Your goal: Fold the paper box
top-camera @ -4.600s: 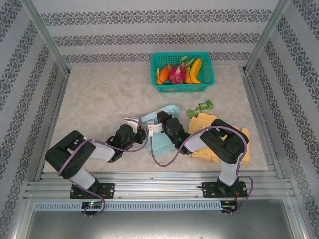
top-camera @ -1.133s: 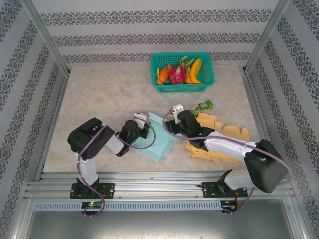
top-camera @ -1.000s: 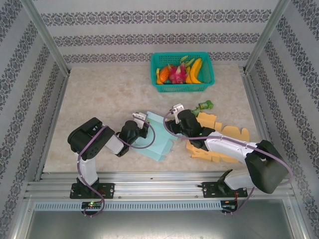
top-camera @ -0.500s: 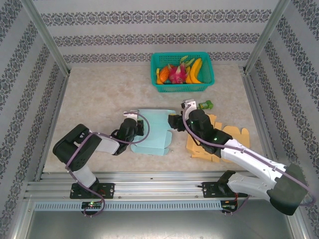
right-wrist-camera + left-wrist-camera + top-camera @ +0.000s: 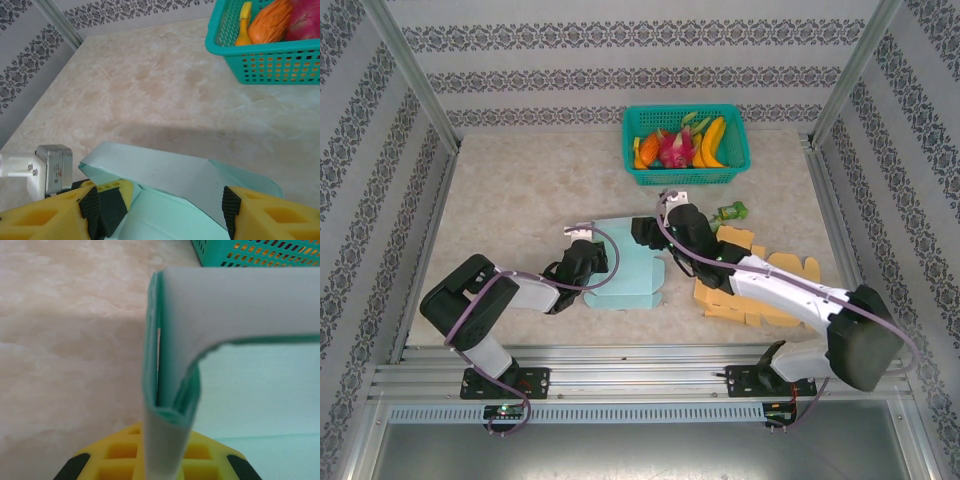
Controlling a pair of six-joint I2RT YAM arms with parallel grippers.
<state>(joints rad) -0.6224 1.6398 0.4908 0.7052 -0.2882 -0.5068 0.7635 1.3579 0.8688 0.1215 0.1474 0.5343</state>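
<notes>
Left gripper (image 5: 593, 254) is clamped tight on the paper box (image 5: 630, 272) — the wrist view has a doubled-over mint-green flap pinched upright between its yellow fingers (image 5: 120, 452), with the rest of the box lying flat just ahead and to its right. Right gripper (image 5: 644, 232) sits at the box's far corner, jaws spread wide over the top panel — nothing gripped. Beyond it stands the green fruit basket (image 5: 685, 176); tan cardboard blanks (image 5: 765, 290) lie under its forearm.
</notes>
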